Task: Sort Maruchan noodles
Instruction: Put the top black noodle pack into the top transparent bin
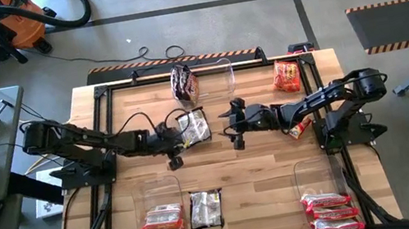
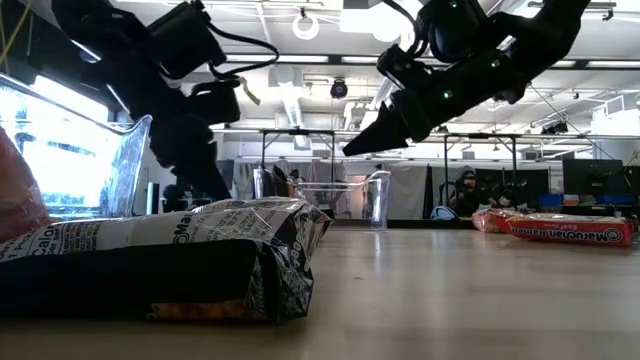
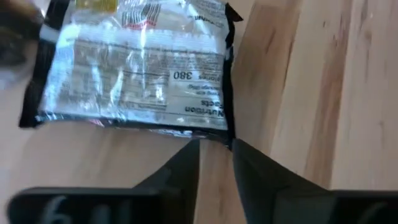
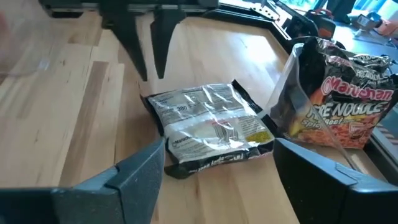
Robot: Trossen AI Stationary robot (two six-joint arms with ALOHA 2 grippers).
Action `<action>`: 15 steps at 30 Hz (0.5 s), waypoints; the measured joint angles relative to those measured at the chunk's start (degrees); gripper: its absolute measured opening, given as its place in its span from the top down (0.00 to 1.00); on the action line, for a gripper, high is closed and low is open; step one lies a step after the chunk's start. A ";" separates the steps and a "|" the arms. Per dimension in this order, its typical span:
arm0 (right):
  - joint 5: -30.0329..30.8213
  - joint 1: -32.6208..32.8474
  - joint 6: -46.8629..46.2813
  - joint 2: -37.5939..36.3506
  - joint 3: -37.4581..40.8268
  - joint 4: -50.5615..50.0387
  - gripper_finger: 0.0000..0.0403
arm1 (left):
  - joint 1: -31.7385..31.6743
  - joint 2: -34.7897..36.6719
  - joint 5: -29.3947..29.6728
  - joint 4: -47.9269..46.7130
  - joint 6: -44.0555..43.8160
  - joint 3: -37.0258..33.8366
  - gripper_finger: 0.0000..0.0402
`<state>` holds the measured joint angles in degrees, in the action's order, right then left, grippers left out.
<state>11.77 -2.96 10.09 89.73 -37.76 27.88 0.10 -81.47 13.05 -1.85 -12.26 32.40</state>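
Note:
A black-silver noodle packet [image 1: 193, 126] lies flat on the wooden table near its middle, printed back up [image 4: 208, 127]. My left gripper [image 1: 178, 138] hovers just left of it, fingers slightly apart with nothing between them [image 3: 216, 146]; the packet's edge [image 3: 137, 68] lies just beyond the tips. My right gripper [image 1: 231, 129] stands wide open to the packet's right, above the table [image 2: 400, 110], one finger to either side of the packet in its wrist view [image 4: 221, 155], touching nothing.
A clear bin [image 1: 219, 75] at the far middle holds an upright dark packet [image 4: 339, 102]. An orange-red packet [image 1: 285, 76] lies far right, another [image 1: 300, 127] under the right arm. Two near bins [image 1: 157, 193] [image 1: 314, 171] hold red packets; a black packet [image 1: 205, 209] lies between them.

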 joint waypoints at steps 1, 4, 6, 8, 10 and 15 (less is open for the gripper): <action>0.00 0.00 0.19 0.00 0.00 0.24 0.30 | 0.35 0.00 0.18 0.00 -1.77 0.00 0.76; -0.02 -0.18 0.52 0.00 0.00 0.38 0.30 | 0.78 -0.79 -0.32 2.06 -6.15 0.00 0.69; -0.02 -0.36 0.46 0.00 0.00 0.44 0.30 | 0.76 -1.65 -0.45 3.17 -8.21 0.01 0.64; -0.02 -0.42 0.46 0.00 0.00 0.42 0.30 | 0.65 -3.34 -0.45 4.11 -8.65 0.09 0.61; -0.04 -0.42 0.46 0.00 0.00 0.42 0.30 | 0.65 -5.20 -0.45 5.05 -8.65 0.05 0.58; -0.07 -0.42 0.46 0.00 0.00 0.42 0.30 | 0.65 -9.53 2.62 10.56 -8.25 0.07 0.53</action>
<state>11.70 -3.38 10.55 89.73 -37.76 28.29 0.75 -91.00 15.67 8.71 -20.51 32.47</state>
